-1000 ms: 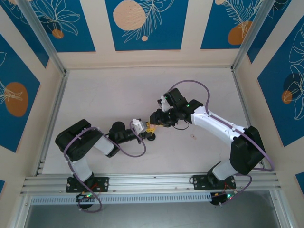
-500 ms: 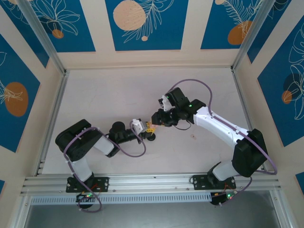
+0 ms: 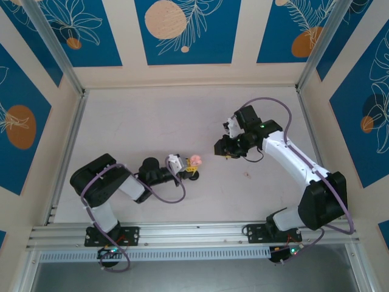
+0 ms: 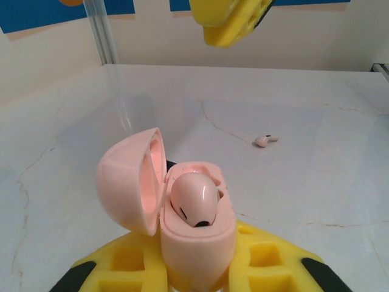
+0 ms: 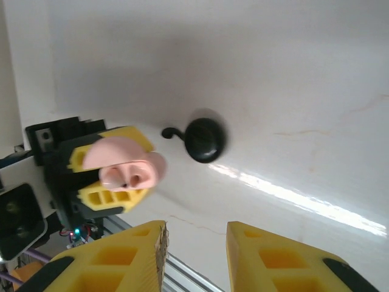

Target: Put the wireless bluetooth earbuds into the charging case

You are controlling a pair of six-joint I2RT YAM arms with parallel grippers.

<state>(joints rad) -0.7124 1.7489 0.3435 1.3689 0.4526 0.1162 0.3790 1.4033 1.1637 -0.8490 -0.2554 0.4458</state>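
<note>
A pale pink charging case point(image 4: 197, 243) stands upright in my left gripper point(image 4: 197, 271), which is shut on its lower body. Its lid point(image 4: 130, 179) hangs open to the left. One pink earbud point(image 4: 194, 201) sits in a slot of the case. A second pink earbud point(image 4: 265, 140) lies loose on the table further out to the right. In the top view the case point(image 3: 195, 161) sits left of my right gripper point(image 3: 220, 148). That gripper point(image 5: 196, 234) is open with nothing between its fingers, and it hangs above and apart from the case point(image 5: 124, 164).
A small black round object point(image 5: 205, 139) with a short hooked tail lies on the white table beside the left gripper, and appears in the top view point(image 3: 192, 176) too. Metal rails point(image 3: 67, 146) edge the table.
My right gripper has drawn back from the case, up and to the right, leaving the pink case uncovered. The left gripper has kept its hold and place.
</note>
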